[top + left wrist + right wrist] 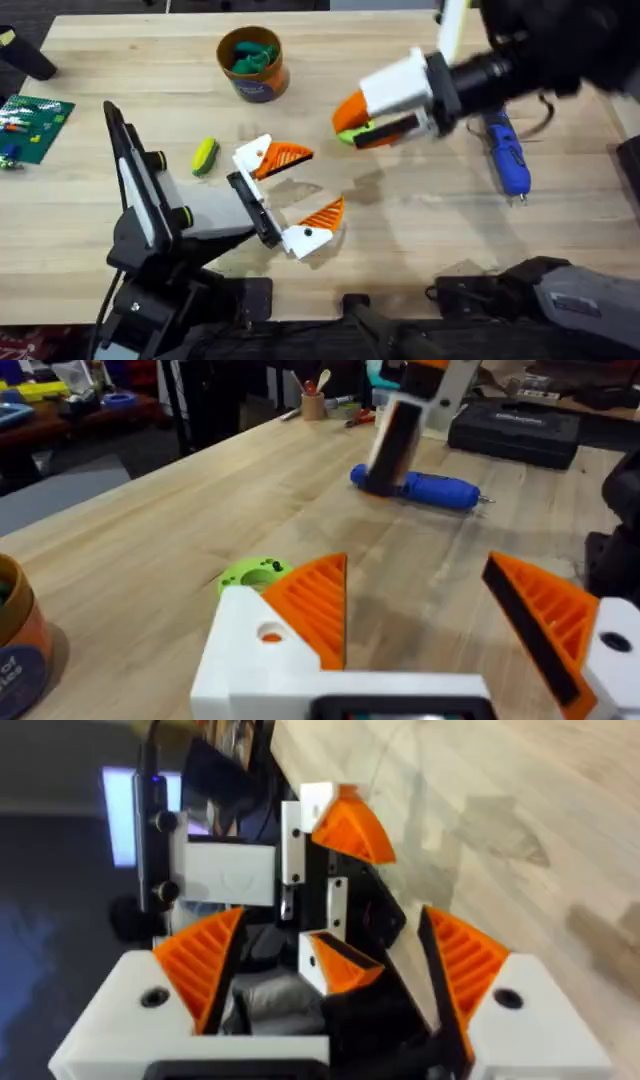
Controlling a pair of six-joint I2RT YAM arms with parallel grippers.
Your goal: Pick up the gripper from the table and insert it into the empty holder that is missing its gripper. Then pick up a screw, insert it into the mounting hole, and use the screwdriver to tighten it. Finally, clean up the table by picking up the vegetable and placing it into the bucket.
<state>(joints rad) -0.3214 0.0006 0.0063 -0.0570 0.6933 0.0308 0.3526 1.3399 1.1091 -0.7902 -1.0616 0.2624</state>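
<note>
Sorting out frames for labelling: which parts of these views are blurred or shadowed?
Overhead: the right arm's gripper is large and soft, the dark arm behind it smeared; soft shadows lie under the stand. Left wrist: the screwdriver and the room behind are soft. Right wrist: the background and the table are blurred, with faint shadows on the wood.

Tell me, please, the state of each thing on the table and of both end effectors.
Left end effector: open, empty.
Right end effector: open, empty.
Screwdriver: lying on the table, not held.
Vegetable: lying on the table, outside the bucket.
Bucket: upright, holding dark green pieces.
</note>
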